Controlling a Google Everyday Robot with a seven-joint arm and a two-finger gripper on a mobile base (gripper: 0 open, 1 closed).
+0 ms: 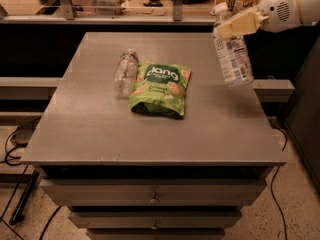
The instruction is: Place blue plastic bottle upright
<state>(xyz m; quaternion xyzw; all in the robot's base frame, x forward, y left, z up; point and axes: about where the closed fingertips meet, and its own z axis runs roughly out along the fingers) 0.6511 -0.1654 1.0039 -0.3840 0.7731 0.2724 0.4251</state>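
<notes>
Clasping one blue plastic bottle (234, 60) — one gripper (241, 24), upper right.

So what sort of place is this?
Probably a lab or office test area: a grey table with drawers, cables on the speckled floor, and a robot hand holding the blue plastic bottle over the table's far side.

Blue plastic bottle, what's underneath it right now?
Nothing touches its base: the pincer holds the blue plastic bottle by the neck, tilted, above the right side of the table. The tabletop patch behind it is clear.
</notes>
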